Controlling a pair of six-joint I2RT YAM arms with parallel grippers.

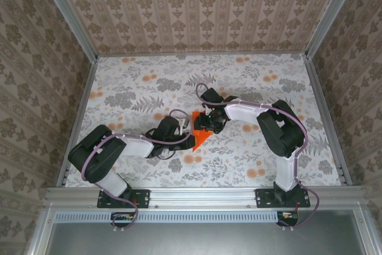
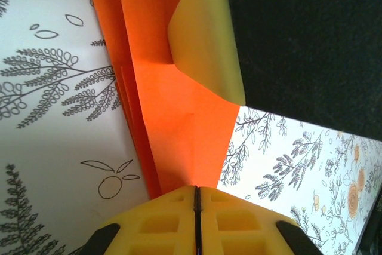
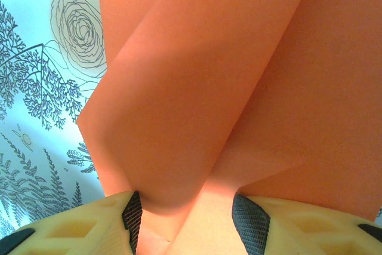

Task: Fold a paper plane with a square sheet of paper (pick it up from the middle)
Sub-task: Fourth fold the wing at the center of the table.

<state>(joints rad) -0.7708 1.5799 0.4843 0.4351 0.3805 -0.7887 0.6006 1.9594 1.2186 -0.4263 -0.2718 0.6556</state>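
While both arms reached inward, the room around them was three walls of beige damask wallpaper. They enclosed one table covered in a grey-leaf and orange-flower print, with an aluminium rail along its near edge. Two arms stood on that rail, the left arm bent low and the right arm arched higher, meeting near the table's centre. One orange sheet of paper lay there between them, folded into a pointed shape. The top view gave this layout but not the jaws. Up close, the left wrist view showed the left gripper closed tight, yellow fingers meeting at a thin seam on the paper's narrow end. It also showed one yellow finger of the other gripper resting on the sheet. From the right wrist, the right gripper stood partly open with a raised fold between its black pads; whether they pressed it could not be told.
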